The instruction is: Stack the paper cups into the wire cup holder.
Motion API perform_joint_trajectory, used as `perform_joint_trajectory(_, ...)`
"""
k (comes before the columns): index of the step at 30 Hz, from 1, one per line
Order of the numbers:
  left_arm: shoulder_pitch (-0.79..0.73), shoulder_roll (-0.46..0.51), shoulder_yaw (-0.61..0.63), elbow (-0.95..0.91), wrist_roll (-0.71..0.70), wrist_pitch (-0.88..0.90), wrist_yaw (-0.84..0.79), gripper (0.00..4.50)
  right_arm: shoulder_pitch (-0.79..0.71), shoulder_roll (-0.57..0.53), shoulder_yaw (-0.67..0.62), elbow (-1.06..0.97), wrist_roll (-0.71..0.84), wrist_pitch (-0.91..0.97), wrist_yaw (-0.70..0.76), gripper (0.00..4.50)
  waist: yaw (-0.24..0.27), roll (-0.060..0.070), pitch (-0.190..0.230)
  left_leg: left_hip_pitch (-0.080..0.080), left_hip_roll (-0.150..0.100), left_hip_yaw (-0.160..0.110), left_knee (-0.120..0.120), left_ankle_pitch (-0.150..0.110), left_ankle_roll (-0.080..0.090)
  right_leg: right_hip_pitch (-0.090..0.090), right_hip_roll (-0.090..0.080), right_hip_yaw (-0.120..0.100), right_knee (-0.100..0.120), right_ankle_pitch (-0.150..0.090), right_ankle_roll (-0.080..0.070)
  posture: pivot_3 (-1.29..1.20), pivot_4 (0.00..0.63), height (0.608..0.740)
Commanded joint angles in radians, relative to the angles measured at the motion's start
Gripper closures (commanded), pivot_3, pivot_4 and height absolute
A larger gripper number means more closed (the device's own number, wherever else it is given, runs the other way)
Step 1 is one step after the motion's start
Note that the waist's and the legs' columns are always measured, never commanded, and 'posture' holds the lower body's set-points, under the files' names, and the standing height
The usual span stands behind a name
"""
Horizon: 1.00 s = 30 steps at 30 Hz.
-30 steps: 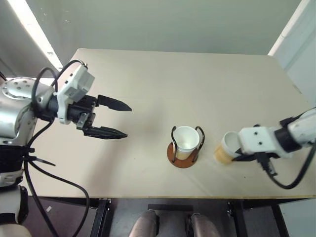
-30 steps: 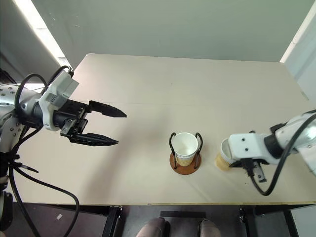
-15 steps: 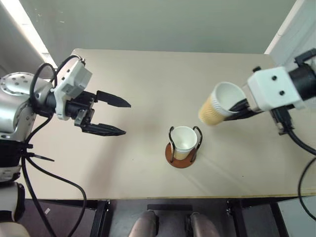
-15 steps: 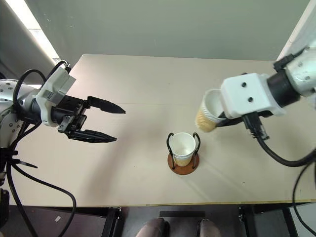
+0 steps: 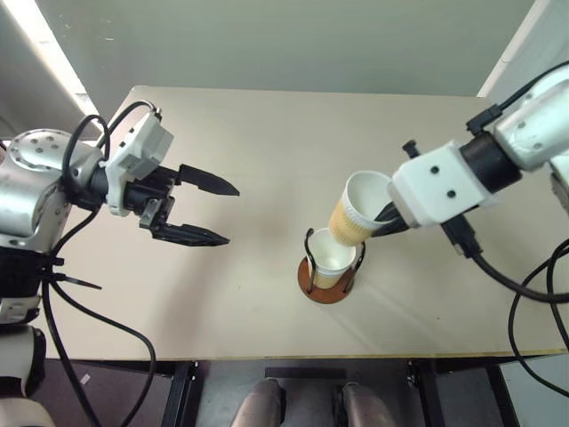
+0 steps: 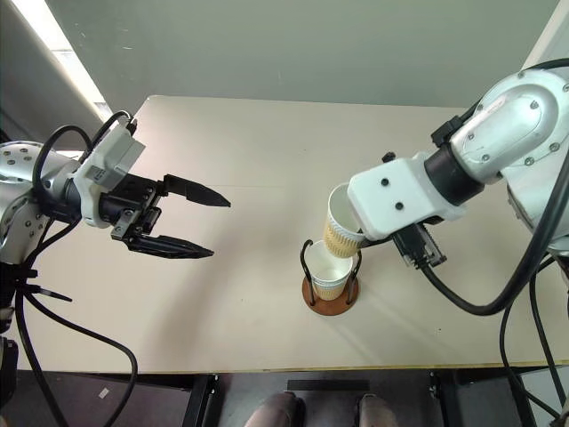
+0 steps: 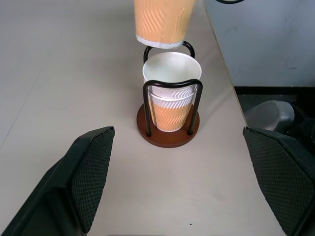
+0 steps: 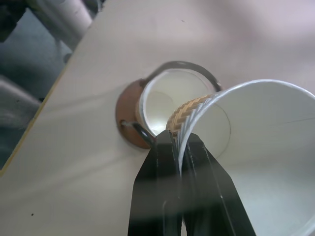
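here the right gripper [image 8: 179, 147] is pinched tight on the rim of a paper cup [image 5: 357, 209], one finger inside the wall and one outside, holding it tilted in the air just above the wire cup holder [image 5: 325, 283]. the held cup's bottom hangs over the mouth of a second cup [image 7: 171, 91] that already sits upright on the holder's brown disc between the two black wire arches. the holder stands on the beige worktop [image 5: 267, 142] near its front edge. the left gripper [image 5: 213, 213] hovers well apart to the left, fingers spread wide and holding nothing.
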Motion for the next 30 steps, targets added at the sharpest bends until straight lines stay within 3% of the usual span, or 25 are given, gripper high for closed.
perform_joint_trajectory(1, -0.033, 0.009, 0.001, 0.001, -0.002, -0.025, -0.034, 0.0, 0.004, 0.005, -0.008, -0.02, -0.015, -0.017, 0.005, 4.43, 0.0, 0.0, 0.0, 0.0, 0.0, 0.0, 0.0, 0.0, 0.0, 0.0, 0.0, 0.0, 0.0, 0.0, 0.0, 0.0, 0.15, 0.74)
perform_joint_trajectory(14, -0.036, 0.013, -0.007, -0.015, -0.006, -0.026, -0.034, 0.0, 0.04, 0.04, 0.037, -0.004, -0.087, -0.083, 0.005, 4.43, -0.001, 0.0, 0.0, 0.0, 0.0, 0.0, 0.0, 0.0, 0.0, 0.0, 0.0, 0.0, 0.0, 0.0, 0.0, 0.0, 0.15, 0.74)
perform_joint_trajectory(17, -0.037, 0.011, -0.011, -0.01, -0.001, -0.031, -0.034, 0.0, 0.028, 0.057, 0.048, 0.008, -0.105, -0.089, 0.005, 3.84, -0.001, 0.0, 0.0, 0.001, 0.0, 0.0, 0.0, 0.0, 0.0, 0.0, 0.0, 0.0, 0.0, 0.0, 0.0, 0.0, 0.15, 0.74)
perform_joint_trajectory(28, -0.058, 0.004, -0.031, 0.013, 0.007, -0.043, -0.034, 0.0, -0.044, 0.13, 0.061, 0.084, -0.151, -0.102, 0.005, 0.09, -0.001, 0.0, 0.0, 0.0, 0.0, 0.0, -0.001, 0.0, 0.0, -0.001, 0.0, 0.0, 0.0, 0.0, -0.001, 0.0, 0.15, 0.74)
perform_joint_trajectory(30, -0.06, 0.005, -0.033, 0.015, 0.007, -0.046, -0.034, 0.0, -0.046, 0.134, 0.059, 0.086, -0.152, -0.1, 0.005, 0.03, -0.001, 0.0, 0.0, 0.0, 0.0, 0.0, -0.001, 0.0, 0.0, -0.001, 0.0, 0.0, 0.0, 0.0, -0.001, 0.0, 0.15, 0.74)
